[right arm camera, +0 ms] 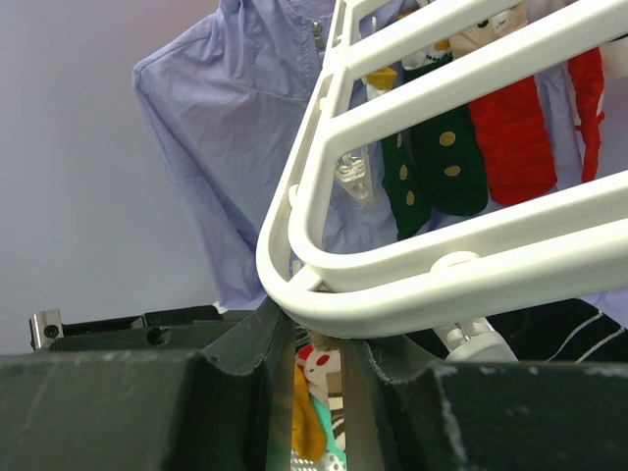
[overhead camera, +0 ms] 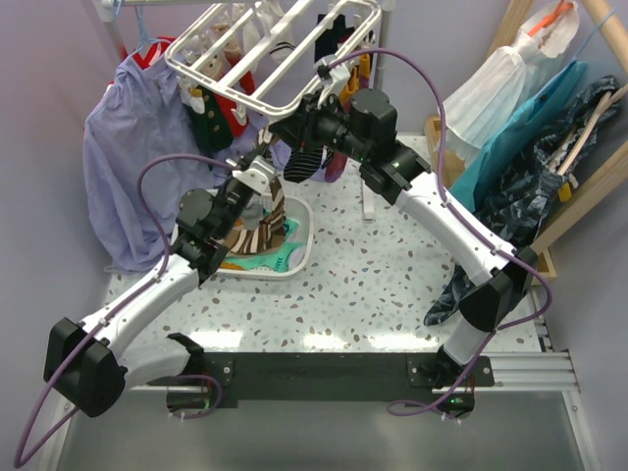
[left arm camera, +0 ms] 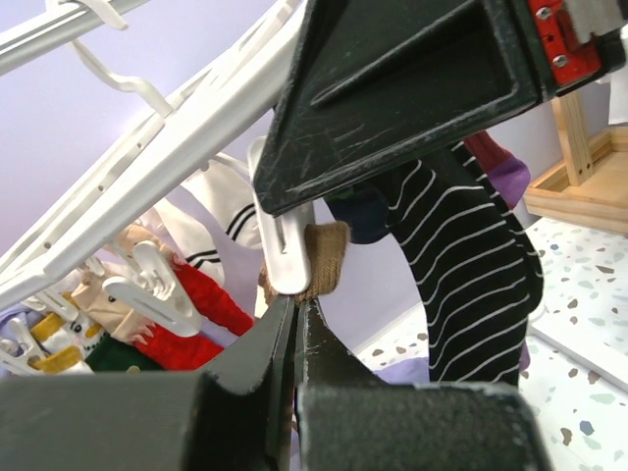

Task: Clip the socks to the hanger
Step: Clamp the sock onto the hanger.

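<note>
Both grippers (overhead camera: 257, 179) (overhead camera: 312, 126) high at the hanger (overhead camera: 228, 86)

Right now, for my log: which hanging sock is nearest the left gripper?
The tan sock in the white clip, just above the left gripper; the striped sock and red sock hang farther off.

White barred hanger (right arm camera: 442, 275) carries red, green and black-striped socks (right arm camera: 446, 157) clipped beneath it.

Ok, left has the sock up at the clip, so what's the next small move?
Probably open the left gripper to let go of the sock. The edge of the brown sock seems to reach well up between the white clip's jaws, while the right gripper pinches the clip open.
</note>
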